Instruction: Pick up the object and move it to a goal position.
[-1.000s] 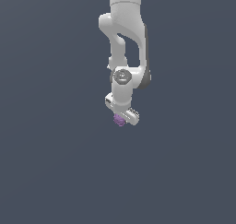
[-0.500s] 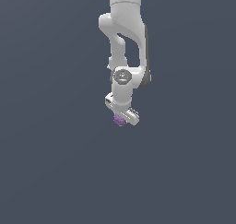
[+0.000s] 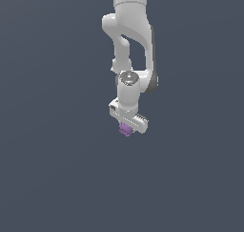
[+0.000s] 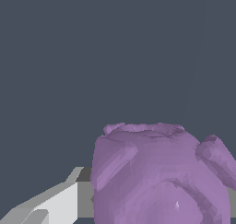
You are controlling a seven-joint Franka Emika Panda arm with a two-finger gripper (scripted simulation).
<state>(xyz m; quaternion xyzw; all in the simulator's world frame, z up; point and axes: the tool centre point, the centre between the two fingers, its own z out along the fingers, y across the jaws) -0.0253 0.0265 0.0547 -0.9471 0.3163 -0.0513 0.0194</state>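
Note:
The object (image 3: 126, 129), a small purple bumpy lump, sits just under the white hand of the arm in the exterior view. My gripper (image 3: 127, 130) is shut on it and its fingers are hidden behind the hand there. In the wrist view the object (image 4: 159, 177) fills the near part of the picture, with one grey-white finger (image 4: 55, 204) pressed against its side. The other finger just shows at the right edge.
A plain dark grey-blue surface (image 3: 57, 169) fills the background in both views. The white arm (image 3: 131, 45) comes down from above in the exterior view. No goal marker shows.

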